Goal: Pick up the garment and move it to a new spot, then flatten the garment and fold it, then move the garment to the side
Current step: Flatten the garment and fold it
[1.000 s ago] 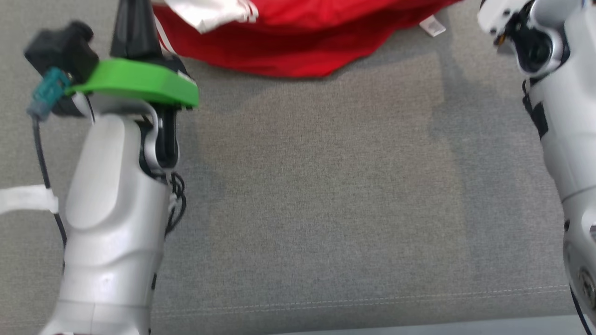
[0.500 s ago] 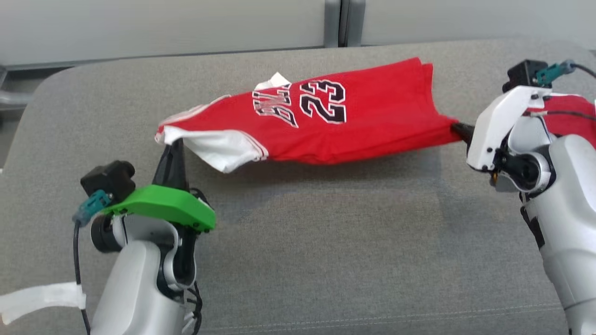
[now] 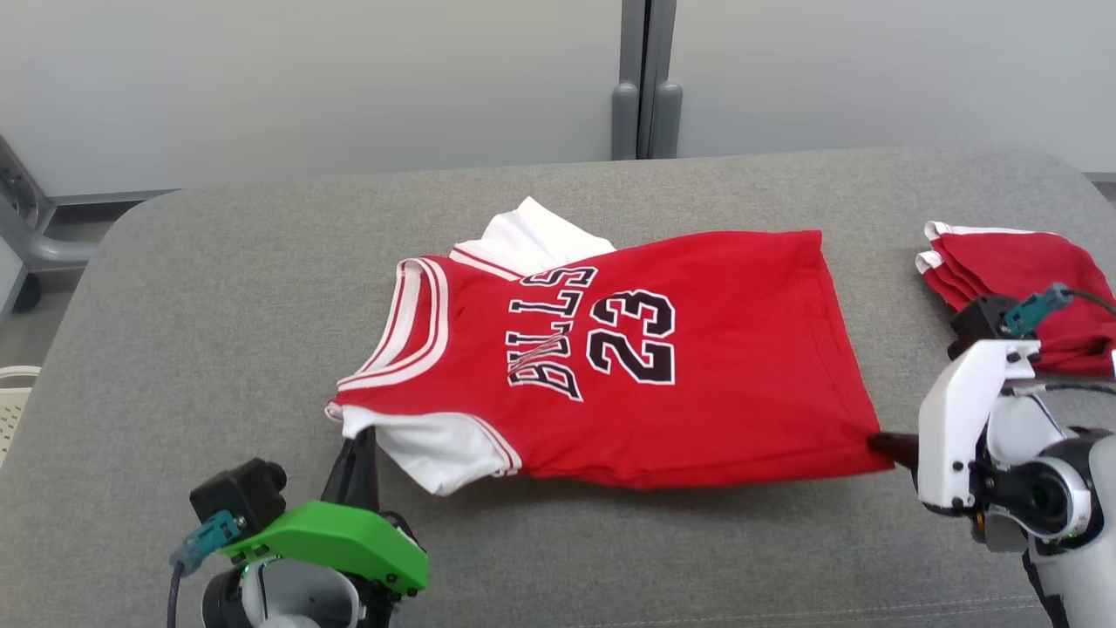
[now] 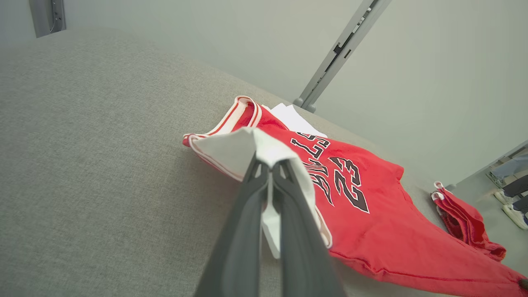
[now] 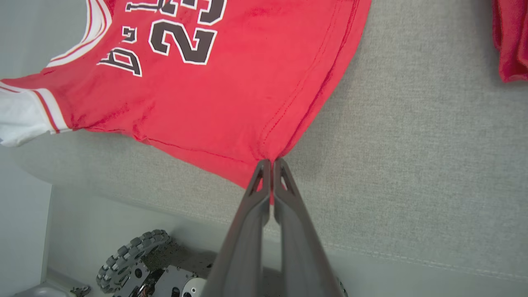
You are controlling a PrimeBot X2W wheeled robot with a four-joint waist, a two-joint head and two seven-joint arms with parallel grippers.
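Observation:
The garment (image 3: 724,384) is a red jersey with white sleeves and "BULLS 23" on it, spread over the grey padded table (image 3: 218,288). My left gripper (image 3: 357,447) is shut on its near white sleeve, at the collar end. In the left wrist view the gripper (image 4: 268,165) pinches white cloth, with the garment (image 4: 371,231) stretching away beyond it. My right gripper (image 3: 885,443) is shut on the near hem corner. The right wrist view shows that gripper (image 5: 272,163) closed on the red hem of the garment (image 5: 231,90). The near edge looks stretched between both grippers.
A second, folded red garment (image 3: 1020,279) lies at the table's right end, just behind my right wrist. Pale wall panels stand behind the table. My wheeled base (image 5: 136,255) shows below the table's near edge. A person's shoes (image 4: 511,206) are on the floor far off.
The head camera has tilted up, so the whole picture has shifted. The garment, bunched and hanging between the grippers before, now lies spread out with its front showing. Both grippers stay shut on it.

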